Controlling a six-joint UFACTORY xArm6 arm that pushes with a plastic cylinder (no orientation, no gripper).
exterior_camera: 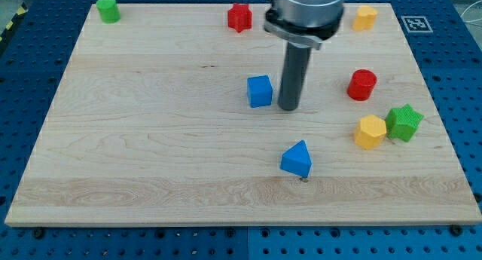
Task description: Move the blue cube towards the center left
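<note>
The blue cube [260, 90] sits on the wooden board near the centre, slightly toward the view's top. My tip [289, 108] is the lower end of the dark rod and stands just to the right of the blue cube, with a narrow gap between them. A blue triangular block [297, 159] lies below and slightly right of my tip.
A red star block [239, 17] and a yellow block [365, 17] lie at the top edge, and a green cylinder [108, 9] at the top left. A red cylinder [362, 84], a yellow block [370, 131] and a green star block [404, 122] lie at the right.
</note>
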